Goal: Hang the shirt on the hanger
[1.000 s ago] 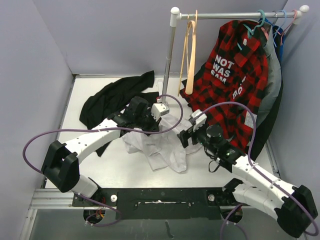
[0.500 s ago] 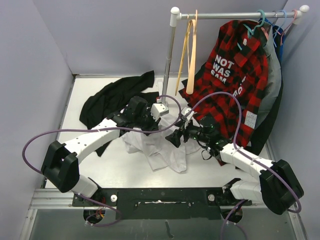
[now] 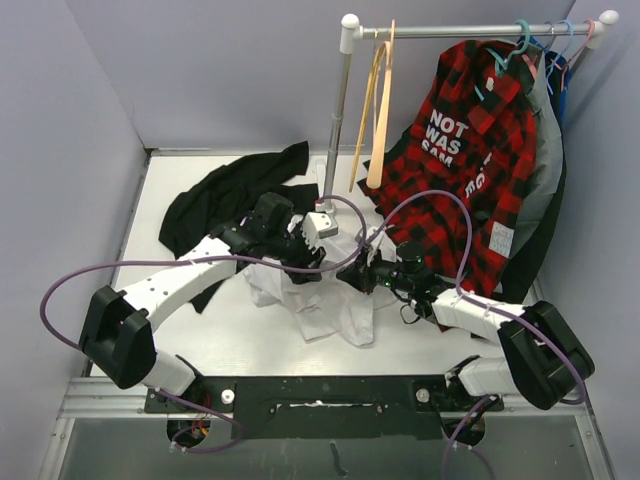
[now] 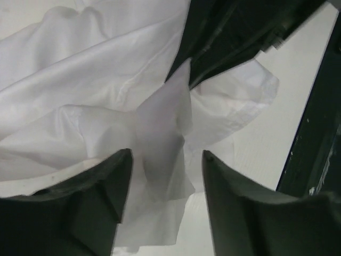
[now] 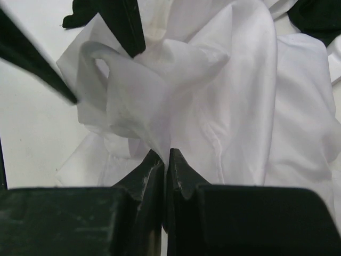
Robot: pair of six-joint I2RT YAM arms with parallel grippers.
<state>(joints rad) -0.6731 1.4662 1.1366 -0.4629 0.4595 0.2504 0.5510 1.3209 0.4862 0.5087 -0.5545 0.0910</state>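
**While the right claw (image 5: pixel 165 160) pinches the white shirt (image 3: pixel 330 305), the left claw (image 4: pixel 165 160) stands parted**

Where the two arms meet over the middle of the table (image 3: pixel 200 335), both claws are held above the crumpled white shirt, which lies in a heap just in front of the rack's upright post (image 3: pixel 338 120). The right claw is clenched: in its wrist view the two dark fingers meet tip to tip, and a raised fold of the thin fabric runs down into the seam between them. The left claw is released. Its fingers stand apart on either side of a loose, upright flap of the same cloth (the flap sits in the gap, and neither finger is pressing on it).

The pale peach hanger (image 3: pixel 379 140) is not on the table at all. It hangs by its hook from the left end of the horizontal rail (image 3: pixel 470 30), well apart from the shirt, with a thinner yellow hanger (image 3: pixel 358 130) just beside it.

Further right on the rail hangs a red-and-black plaid shirt (image 3: pixel 470 160) over darker garments. A black garment (image 3: pixel 230 195) is spread on the table behind the left arm, its edge close to the white shirt.
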